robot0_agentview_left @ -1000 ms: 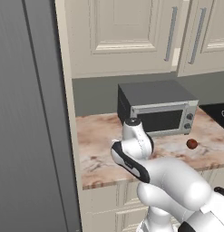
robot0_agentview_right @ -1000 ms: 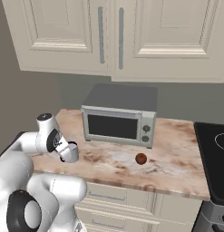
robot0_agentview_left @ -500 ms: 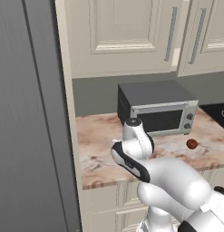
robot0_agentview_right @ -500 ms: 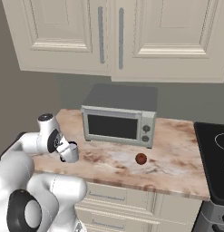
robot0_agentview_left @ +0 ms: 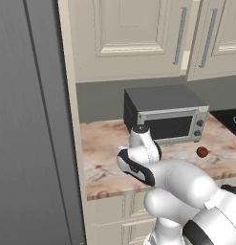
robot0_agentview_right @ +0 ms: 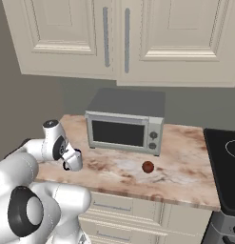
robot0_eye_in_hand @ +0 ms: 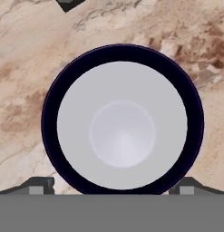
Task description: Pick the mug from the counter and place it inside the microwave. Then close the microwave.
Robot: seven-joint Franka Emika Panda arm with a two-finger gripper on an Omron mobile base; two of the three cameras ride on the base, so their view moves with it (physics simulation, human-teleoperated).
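In the hand view I look straight down into the mug (robot0_eye_in_hand: 122,120): a dark rim around a pale silvery inside, standing upright on the pinkish-brown marbled counter (robot0_eye_in_hand: 22,68). My gripper (robot0_eye_in_hand: 112,185) is open just above it, with one fingertip (robot0_eye_in_hand: 41,185) at each side of the rim. From the right base view the gripper (robot0_agentview_right: 73,159) hangs low over the left part of the counter (robot0_agentview_right: 185,162), and the hand hides most of the mug. The microwave is in view.
The microwave, a dark grey box with a silver-framed front (robot0_agentview_right: 126,126) (robot0_agentview_left: 169,119), stands at the back of the counter. A small red-brown ball (robot0_agentview_right: 147,167) (robot0_agentview_left: 202,151) lies in front of its right end. A black stovetop (robot0_agentview_right: 228,167) adjoins on the right, a tall grey panel (robot0_agentview_left: 33,119) on the left.
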